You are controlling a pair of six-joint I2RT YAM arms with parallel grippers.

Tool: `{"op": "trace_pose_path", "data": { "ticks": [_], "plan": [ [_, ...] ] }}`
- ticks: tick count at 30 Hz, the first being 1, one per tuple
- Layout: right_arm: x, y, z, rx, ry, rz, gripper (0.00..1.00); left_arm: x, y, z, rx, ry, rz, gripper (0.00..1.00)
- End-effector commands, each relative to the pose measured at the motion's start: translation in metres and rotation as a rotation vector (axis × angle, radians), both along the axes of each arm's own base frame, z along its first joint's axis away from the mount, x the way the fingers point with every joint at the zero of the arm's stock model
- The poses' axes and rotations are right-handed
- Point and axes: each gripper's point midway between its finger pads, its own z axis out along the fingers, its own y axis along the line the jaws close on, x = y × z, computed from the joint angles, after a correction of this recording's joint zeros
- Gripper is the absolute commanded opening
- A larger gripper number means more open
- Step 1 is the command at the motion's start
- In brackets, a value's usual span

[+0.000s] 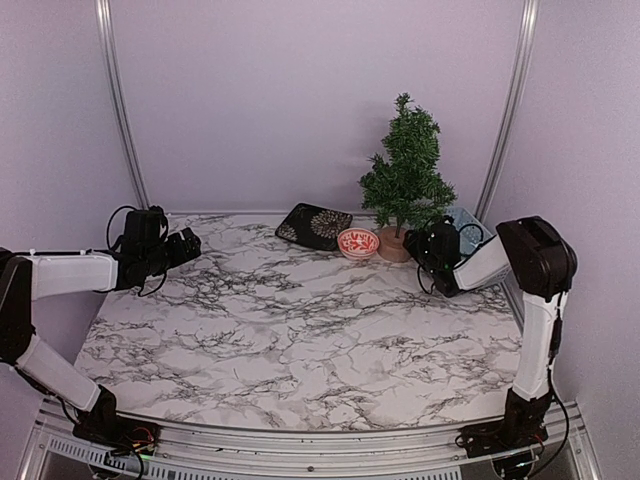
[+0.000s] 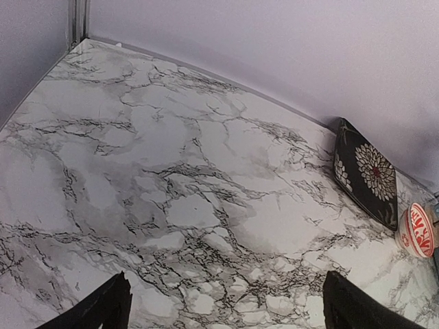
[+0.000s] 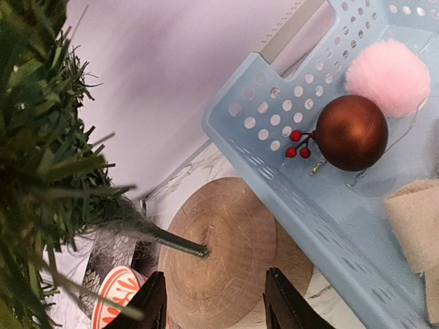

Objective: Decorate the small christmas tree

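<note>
Crowding the small christmas tree (image 1: 405, 170) are a red bowl (image 1: 358, 242) and blue basket (image 3: 260, 103).

We see white shells on the long links of the left arm (image 1: 70, 272) and right arm (image 1: 540, 340), with black housings at the joints. Thin black cables (image 1: 110, 230) loop beside each wrist, and the fingers (image 2: 103, 308) are plain black wedges.

A robotics lab test cell: a white-and-black left arm (image 1: 70, 272) and right arm (image 1: 538, 335) are bolted to a silver metal rail (image 1: 300, 447) at the bottom edge. Plain lilac wall panels (image 1: 300, 100) with aluminium uprights (image 1: 117, 110) enclose a grey-veined white marble-patterned worktop (image 1: 300, 330).
</note>
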Motion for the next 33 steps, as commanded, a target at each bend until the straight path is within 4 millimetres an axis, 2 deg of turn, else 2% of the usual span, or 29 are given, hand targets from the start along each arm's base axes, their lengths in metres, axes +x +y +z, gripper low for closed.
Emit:
{"op": "trace_pose_path", "data": {
  "ticks": [1, 13, 22, 27, 33],
  "plan": [
    [0.007, -0.010, -0.017, -0.016, 0.067, -0.060, 0.48, 0.005, -0.002, 0.002, -0.005, -0.018, 0.003, 0.99],
    [0.015, -0.008, -0.046, -0.004, 0.118, 0.004, 0.48, 0.006, 0.000, 0.001, 0.004, -0.018, 0.009, 0.99],
    [-0.001, -0.009, -0.051, -0.040, 0.164, 0.056, 0.39, 0.008, -0.001, 0.001, -0.003, -0.017, 0.010, 0.99],
    [-0.014, -0.007, -0.057, -0.023, 0.195, 0.099, 0.38, 0.009, -0.003, 0.002, -0.010, -0.020, 0.006, 0.99],
    [-0.028, -0.003, -0.046, -0.011, 0.159, 0.146, 0.37, 0.009, -0.003, 0.001, -0.008, -0.017, 0.001, 0.99]
  ]
}}
